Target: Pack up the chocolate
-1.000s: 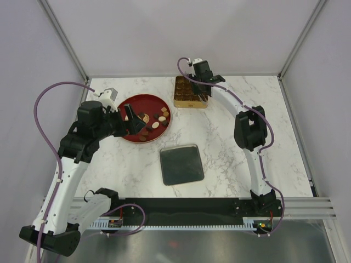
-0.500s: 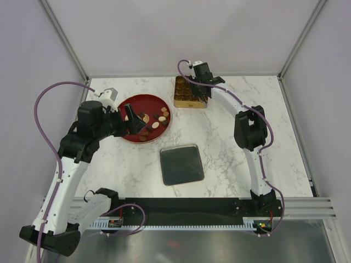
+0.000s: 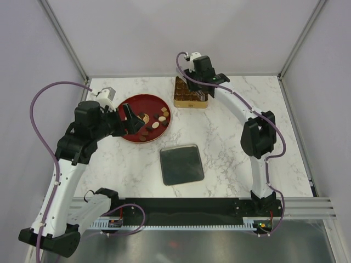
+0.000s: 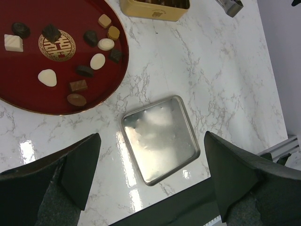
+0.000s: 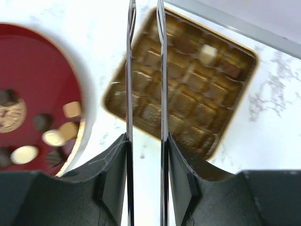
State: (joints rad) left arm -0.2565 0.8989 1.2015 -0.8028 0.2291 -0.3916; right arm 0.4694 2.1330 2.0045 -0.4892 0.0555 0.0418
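Lying loose on the red dish (image 4: 28, 101), most of the chocolate (image 4: 98, 61) is seen as about a dozen small pieces, dark brown, light brown and cream, scattered around and on the dish's gold emblem (image 4: 56, 45). The dish is set on the bench (image 4: 225, 70) towards its far left corner. Just beside it, at the middle of the far edge, a gold tray (image 5: 188, 117) with many small square pockets is placed. A few pieces are already seated in pockets along the tray's far side, among them a cream one (image 5: 207, 53) between two dark ones; the remaining pockets are seen unfilled. A square silver lid (image 4: 160, 141) is laid flat near the middle of the bench, apart from both dish and tray.

The left tool (image 4: 150, 139) is held above the near right part of the dish, its jaws spread wide with nothing between them. The right tool (image 5: 146, 14) is held over the left part of the tray, its jaws parted by only a narrow gap. Nothing is seen between them, though the very tips are cut off by the picture edge.
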